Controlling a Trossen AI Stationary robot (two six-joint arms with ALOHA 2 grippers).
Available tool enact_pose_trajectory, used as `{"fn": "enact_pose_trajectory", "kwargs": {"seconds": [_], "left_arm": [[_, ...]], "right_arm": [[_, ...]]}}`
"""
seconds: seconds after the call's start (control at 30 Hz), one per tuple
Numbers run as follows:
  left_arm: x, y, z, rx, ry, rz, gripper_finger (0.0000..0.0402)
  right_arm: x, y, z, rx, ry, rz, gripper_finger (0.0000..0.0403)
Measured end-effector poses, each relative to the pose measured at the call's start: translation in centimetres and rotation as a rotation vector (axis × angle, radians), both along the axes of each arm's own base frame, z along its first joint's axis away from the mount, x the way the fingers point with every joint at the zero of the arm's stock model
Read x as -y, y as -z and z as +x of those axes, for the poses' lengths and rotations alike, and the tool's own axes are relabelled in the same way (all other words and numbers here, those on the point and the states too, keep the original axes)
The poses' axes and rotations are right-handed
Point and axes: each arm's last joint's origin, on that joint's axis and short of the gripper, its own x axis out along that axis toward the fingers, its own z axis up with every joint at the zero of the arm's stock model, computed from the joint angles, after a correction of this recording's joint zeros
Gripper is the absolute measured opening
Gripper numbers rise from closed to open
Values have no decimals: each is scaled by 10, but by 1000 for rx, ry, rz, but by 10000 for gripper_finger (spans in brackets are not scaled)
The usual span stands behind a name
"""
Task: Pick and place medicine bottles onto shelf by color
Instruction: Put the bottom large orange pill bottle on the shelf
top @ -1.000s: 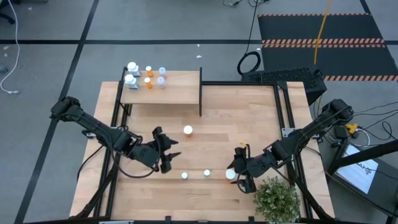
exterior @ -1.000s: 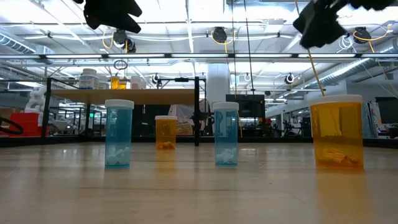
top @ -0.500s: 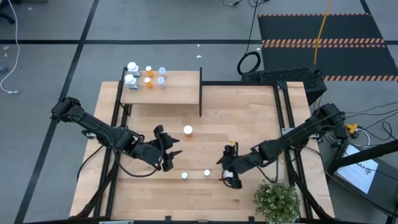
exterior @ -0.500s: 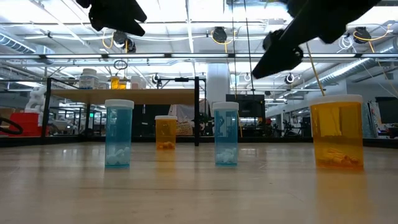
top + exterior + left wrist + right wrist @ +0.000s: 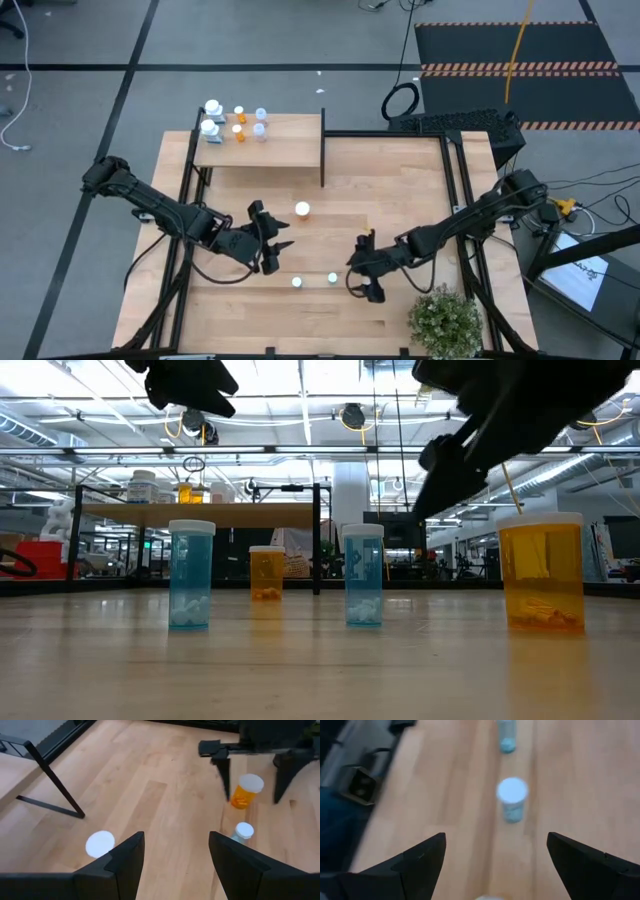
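Our right gripper has its fingers spread wide with nothing between them, and they straddle an orange bottle standing on the desk near the front edge. In the left wrist view this bottle sits between the two dark fingers without our being able to tell whether either one touches it. Just to its left along the front edge stand two pale blue bottles, one close by and another a little farther left.

Our left gripper hangs above the desk left of centre, its fingers partly open and holding nothing. A white-capped bottle stands just beyond it, toward the middle of the desk.

The shelf lies at the far left of the desk, its black upright panel at the right end. Six more bottles are grouped on its far left part: white ones leftmost, orange in the middle, pale blue to the right. A green plant stands at the near right corner.
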Motion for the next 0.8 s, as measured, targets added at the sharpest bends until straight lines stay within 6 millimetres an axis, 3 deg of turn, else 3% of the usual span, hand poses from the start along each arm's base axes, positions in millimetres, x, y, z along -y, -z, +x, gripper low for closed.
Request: {"fn": "enact_pose_trajectory", "kwargs": {"seconds": [0.17,0.33,0.8], "left_arm": [[0,0,0,-1,2,5,223],[0,0,0,-2,4,7,223],[0,-3,2,28,14,11,223]], "right_arm": [[-6,-11,-12,-44,-55,61,341],[-11,-3,-22,-139,-45,37,341],[-9,3,-28,-180,-55,-87,338]]}}
